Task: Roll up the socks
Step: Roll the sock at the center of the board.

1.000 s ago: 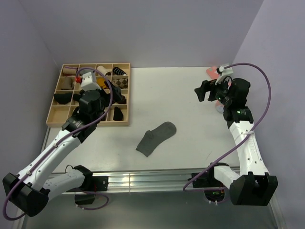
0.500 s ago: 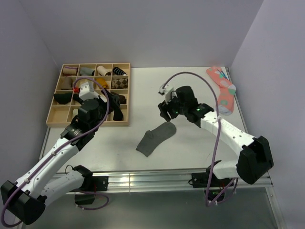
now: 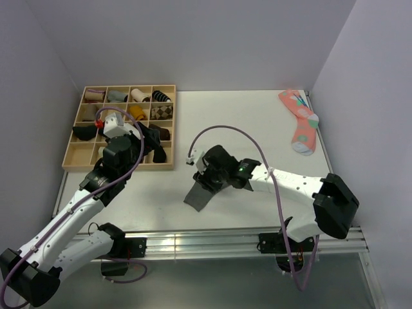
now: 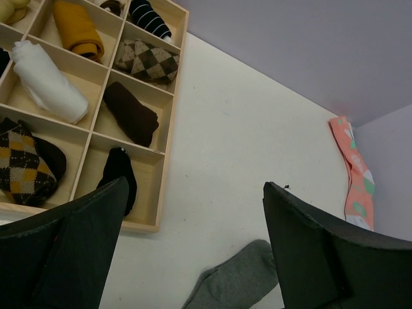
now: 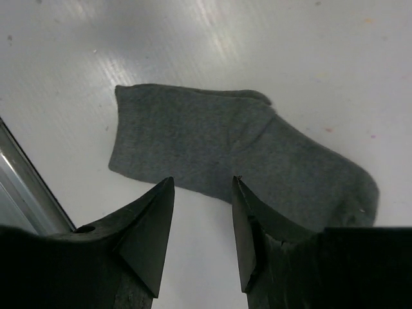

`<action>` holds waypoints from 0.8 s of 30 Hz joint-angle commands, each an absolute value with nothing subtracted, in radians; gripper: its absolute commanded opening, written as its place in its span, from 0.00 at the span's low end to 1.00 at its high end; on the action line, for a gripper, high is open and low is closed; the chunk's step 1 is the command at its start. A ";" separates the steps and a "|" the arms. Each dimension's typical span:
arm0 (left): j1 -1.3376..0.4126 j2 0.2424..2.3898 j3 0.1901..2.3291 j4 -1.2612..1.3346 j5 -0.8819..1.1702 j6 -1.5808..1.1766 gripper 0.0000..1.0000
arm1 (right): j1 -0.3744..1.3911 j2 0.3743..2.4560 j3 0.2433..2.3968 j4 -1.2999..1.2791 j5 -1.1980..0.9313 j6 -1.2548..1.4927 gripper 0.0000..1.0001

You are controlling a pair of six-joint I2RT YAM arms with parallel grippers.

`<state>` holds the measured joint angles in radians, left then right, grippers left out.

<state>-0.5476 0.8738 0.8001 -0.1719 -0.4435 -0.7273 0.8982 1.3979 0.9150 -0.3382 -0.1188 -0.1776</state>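
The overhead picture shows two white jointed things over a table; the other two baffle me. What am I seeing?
Those are two robot arms bolted at the near edge of a white table. Each ends in a two-finger gripping tool. The overhead picture comes from a fixed camera above and behind them. The other two come from cameras on the wrists, so the dark shapes in front are each tool's own fingers. On the table lie a plain dark grey knit sock, a salmon-pink sock with coloured dots, and a wooden compartment tray holding rolled socks. The left tool is open near the tray, holding nothing. The right tool hangs low over the grey sock, fingers apart, gripping nothing yet.
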 commanded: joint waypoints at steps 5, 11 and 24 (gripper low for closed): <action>-0.549 0.839 0.810 -0.192 -0.469 -0.747 0.91 | 1.037 1.508 0.957 -0.365 -0.054 -0.104 0.43; -0.549 0.835 0.833 -0.227 -0.492 -0.744 0.91 | 1.107 1.561 0.991 -0.357 -0.023 -0.094 0.40; -0.548 0.847 0.917 -0.360 -0.646 -0.767 0.94 | 1.183 1.718 1.092 -0.350 -0.003 -0.075 0.34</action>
